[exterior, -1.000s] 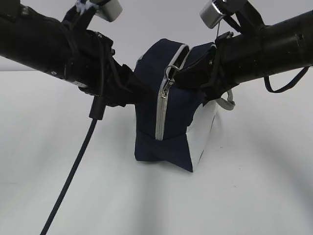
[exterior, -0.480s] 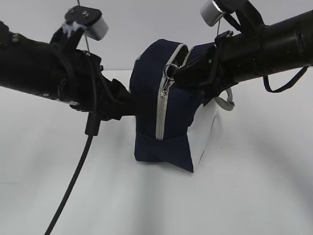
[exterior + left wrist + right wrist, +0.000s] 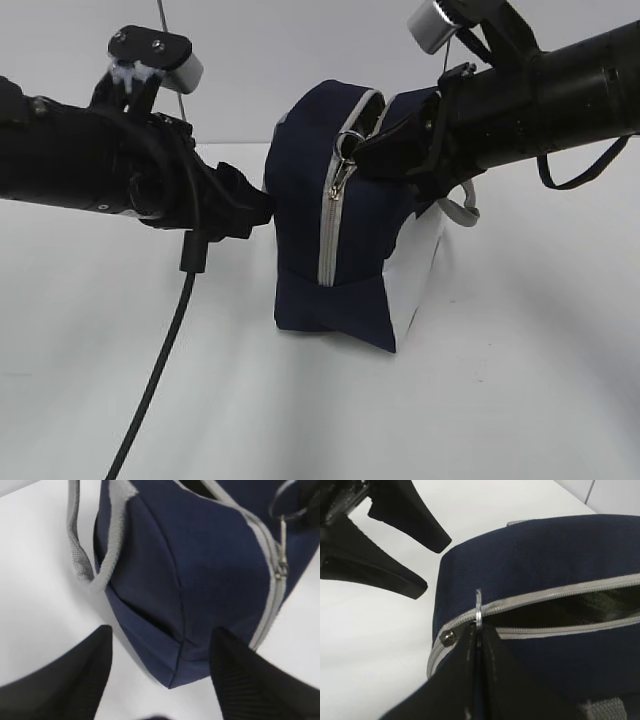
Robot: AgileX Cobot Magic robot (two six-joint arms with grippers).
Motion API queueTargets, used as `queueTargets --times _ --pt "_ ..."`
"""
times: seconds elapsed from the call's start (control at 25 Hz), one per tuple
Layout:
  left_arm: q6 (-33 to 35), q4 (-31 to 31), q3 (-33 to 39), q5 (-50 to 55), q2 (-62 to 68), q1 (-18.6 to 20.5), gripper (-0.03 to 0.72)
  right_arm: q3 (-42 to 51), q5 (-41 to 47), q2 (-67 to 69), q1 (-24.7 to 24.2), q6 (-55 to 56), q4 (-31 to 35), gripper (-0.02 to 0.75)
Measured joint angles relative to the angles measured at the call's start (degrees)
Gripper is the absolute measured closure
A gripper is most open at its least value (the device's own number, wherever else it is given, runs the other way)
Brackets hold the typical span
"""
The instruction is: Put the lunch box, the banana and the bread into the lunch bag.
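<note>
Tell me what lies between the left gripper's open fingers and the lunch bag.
Nothing: only bare white table separates the left gripper from the lunch bag. The left wrist view shows it best; the right wrist view agrees.

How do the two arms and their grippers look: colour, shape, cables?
Both arms are thick, matte black tubes. Each carries a small silver-grey camera box on a black bracket near the wrist. A black cable hangs from the left arm; a thin black loop hangs under the right. The left gripper has wedge-shaped black fingers; the right gripper has the same.

Bright, even light; soft shadows on white tabletop (image 3: 520,400); blurry wrist close-ups.
</note>
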Motion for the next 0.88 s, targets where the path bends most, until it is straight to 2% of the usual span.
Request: queueTargets --times 0.28,0.52,0.76,0.88 --pt "5.1 -8.5 0.0 3.3 2.3 0.1 0.342 0.0 0.0 0.0 0.0 0.0 0.1 0.738" --pt "8.7 -12.9 0.0 8.9 2.3 2.7 0.424 0.0 0.0 0.0 0.0 0.0 0.1 0.738" --pt "23.6 -26.2 0.0 21.9 2.5 9.8 0.442 0.0 0.0 0.0 0.0 0.0 0.2 0.738" --pt "28.1 -29.4 0.0 27.0 4.0 13.1 0.442 0.0 0.0 0.0 0.0 0.0 0.2 0.738"
